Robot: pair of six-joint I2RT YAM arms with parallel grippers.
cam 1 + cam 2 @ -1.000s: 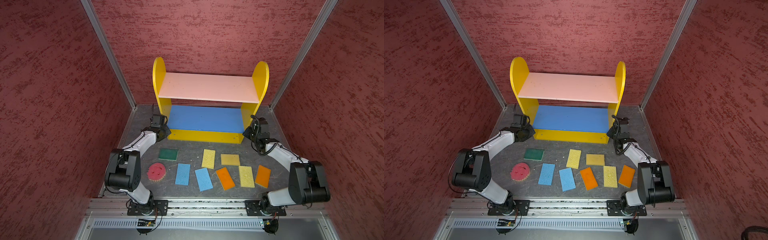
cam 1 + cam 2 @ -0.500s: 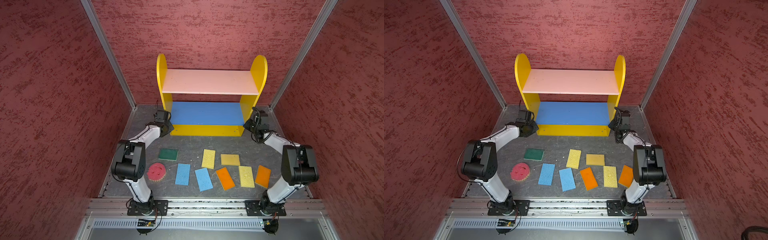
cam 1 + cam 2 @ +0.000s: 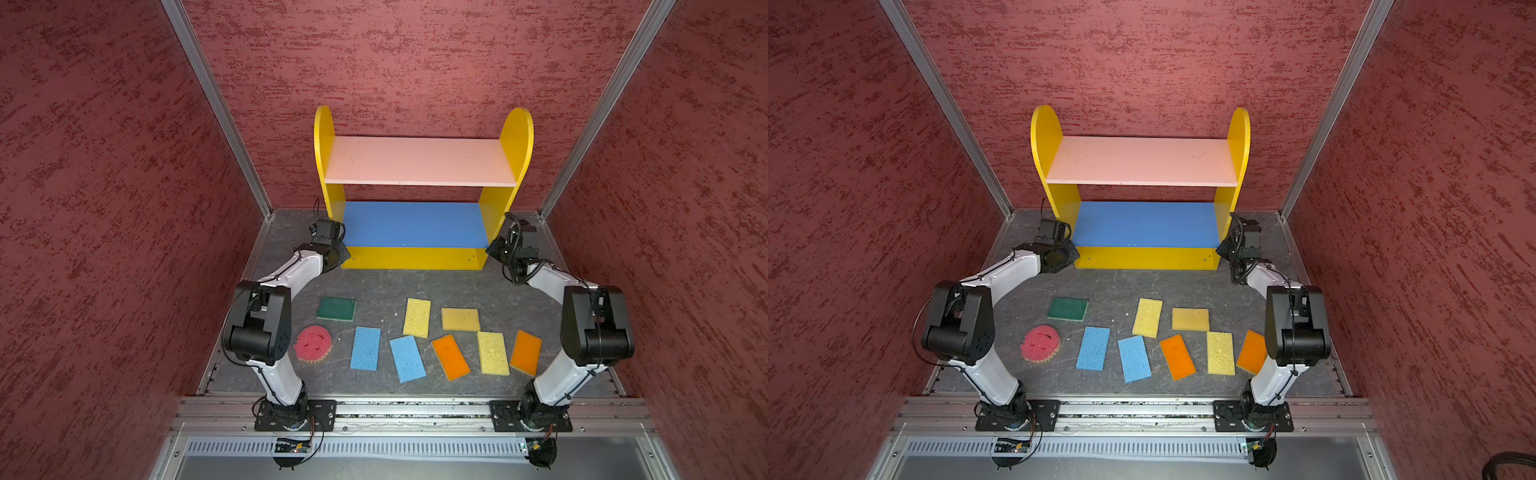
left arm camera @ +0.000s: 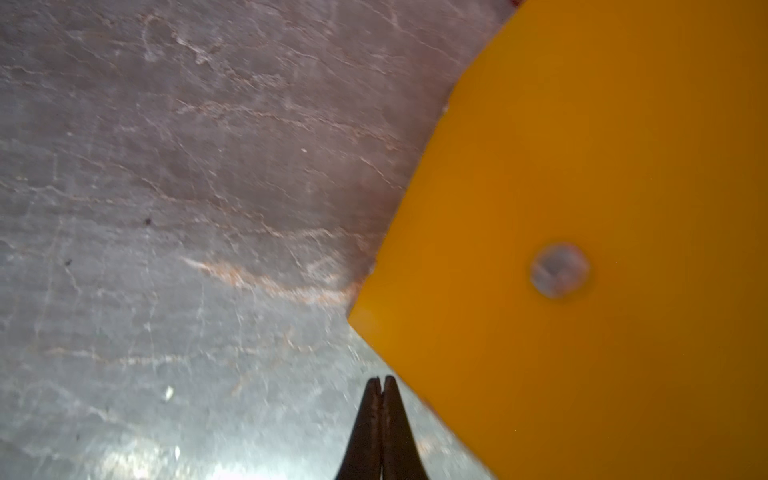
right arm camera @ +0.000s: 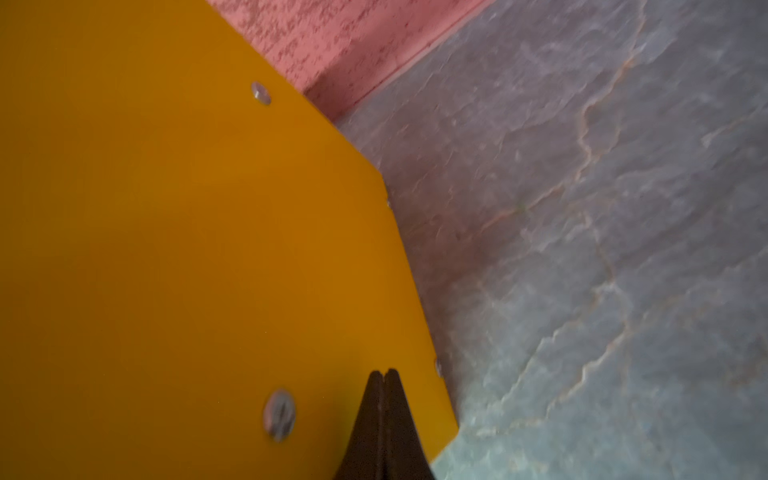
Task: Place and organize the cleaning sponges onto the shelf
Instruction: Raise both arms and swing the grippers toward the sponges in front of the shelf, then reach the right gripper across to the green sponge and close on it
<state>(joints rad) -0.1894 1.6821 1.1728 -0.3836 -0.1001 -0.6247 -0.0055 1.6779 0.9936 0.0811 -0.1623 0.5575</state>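
Shelf: the shelf [image 3: 419, 160] stands upright at the upper centre of both top views, backed against the red wall. Its pink and blue boards are bare.
Sponges: the sponges all lie flat on the grey mat [image 3: 386, 286] across the lower centre, none on the shelf. The green sponge [image 3: 336, 308] and pink-red smiley [image 3: 312, 341] are at the left. A blue sponge [image 3: 365, 348] and a second blue sponge [image 3: 407, 358] sit mid-row, with yellows and oranges bunched at the lower right.
Left gripper: the left gripper [image 4: 381, 380] has its jaws pressed together on nothing. Its tips are just beside the bottom front corner of the yellow side panel [image 4: 582, 166].
Right gripper: the right gripper [image 5: 383, 374] also has its jaws together and empty, tips over the opposite panel near a screw [image 5: 279, 413]. That view is blurred, so contact cannot be told.
Progress: judged not begun, with both arms flanking the shelf base.
Risk, shelf: an uneven push from either side could skew or slide the shelf.
Risk, pick: tips that come down closed would only dent or shove the foam, so the jaws must part first.
Risk, crowding: the yellow sponge [image 3: 493, 353] lies just beside the orange sponge [image 3: 525, 353], close to the right arm's elbow. A grasp could drag the neighbour.
Risk, placing: the pink board overhangs the blue one, so a high approach could knock its front edge.
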